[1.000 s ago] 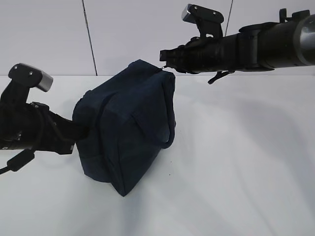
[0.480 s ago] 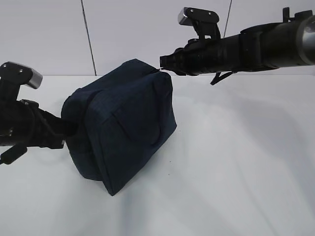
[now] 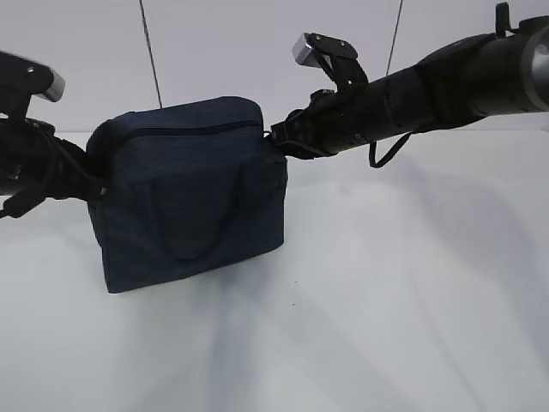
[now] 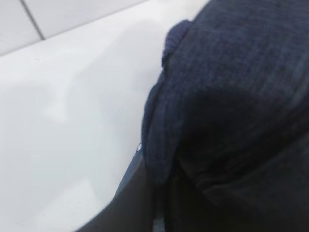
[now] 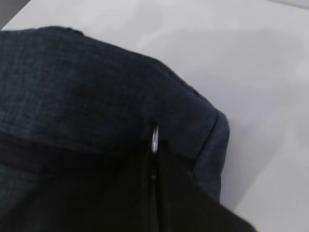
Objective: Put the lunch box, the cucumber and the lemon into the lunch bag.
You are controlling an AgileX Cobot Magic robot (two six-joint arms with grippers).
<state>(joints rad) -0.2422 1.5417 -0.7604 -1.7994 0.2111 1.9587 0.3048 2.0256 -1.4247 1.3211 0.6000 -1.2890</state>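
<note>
The dark navy lunch bag (image 3: 189,206) stands broadside between my two grippers, its black zipper (image 3: 189,130) closed along the top and a loop handle (image 3: 199,245) hanging on its front. My left gripper (image 3: 96,184) is shut on a fold of fabric at the bag's left end (image 4: 161,145). At the upper right corner my right gripper (image 3: 279,139) is shut on the silver ring pull (image 5: 154,137). Whether the bag's bottom touches the table I cannot tell. The lunch box, the cucumber and the lemon are out of view.
A white table (image 3: 412,300) stretches in front of and to the right of the bag. A pale wall with dark seams (image 3: 150,51) stands behind it. Both dark arms reach in level with the top of the bag.
The bag has swung from tilted and corner-on to upright and broadside, shifting left. My left arm pulled left and upward; my right gripper followed down and left, both still gripping.
</note>
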